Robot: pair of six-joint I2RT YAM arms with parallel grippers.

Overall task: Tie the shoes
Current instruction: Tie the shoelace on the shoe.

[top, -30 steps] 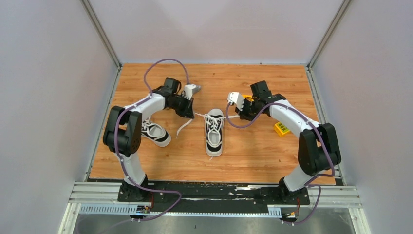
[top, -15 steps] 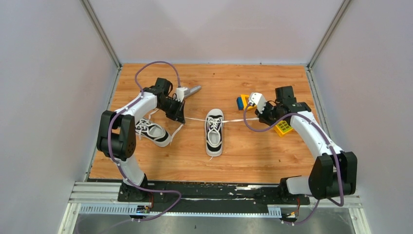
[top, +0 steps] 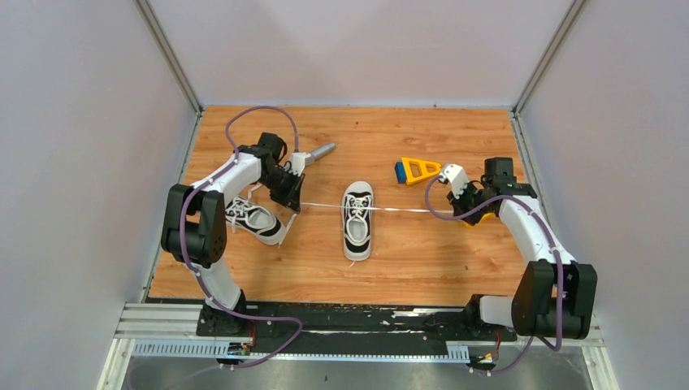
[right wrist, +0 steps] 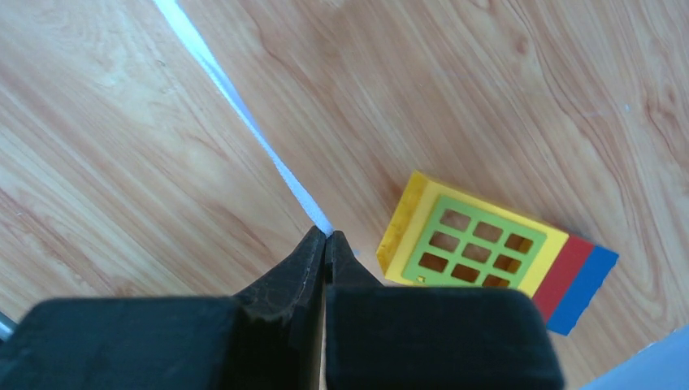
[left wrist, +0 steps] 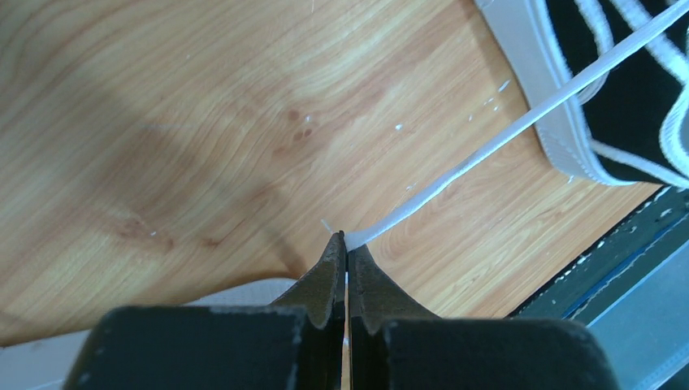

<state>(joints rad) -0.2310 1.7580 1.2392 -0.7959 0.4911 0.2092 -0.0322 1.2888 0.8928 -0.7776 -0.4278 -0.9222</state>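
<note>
One black-and-white shoe (top: 357, 219) stands mid-table, toe away from me. The other shoe (top: 256, 219) lies at the left, under my left arm. A white lace (top: 321, 206) runs taut from the middle shoe out to both sides in one nearly straight line. My left gripper (top: 294, 203) is shut on its left end; in the left wrist view the lace (left wrist: 487, 146) leaves the closed tips (left wrist: 345, 237) toward the shoe (left wrist: 617, 97). My right gripper (top: 465, 213) is shut on the right end, with the lace (right wrist: 244, 122) leaving its closed tips (right wrist: 327, 236).
A yellow and blue triangular toy (top: 418, 169) lies behind the right gripper. A yellow block with a green grid (right wrist: 471, 244) sits just beside the right fingertips. A grey metal tool (top: 318, 152) lies behind the left gripper. Grey walls enclose the table on three sides.
Both grippers have drawn apart with the lace ends, the right one far to the right, the left one slightly left. The lace went from slack to a taut line.
</note>
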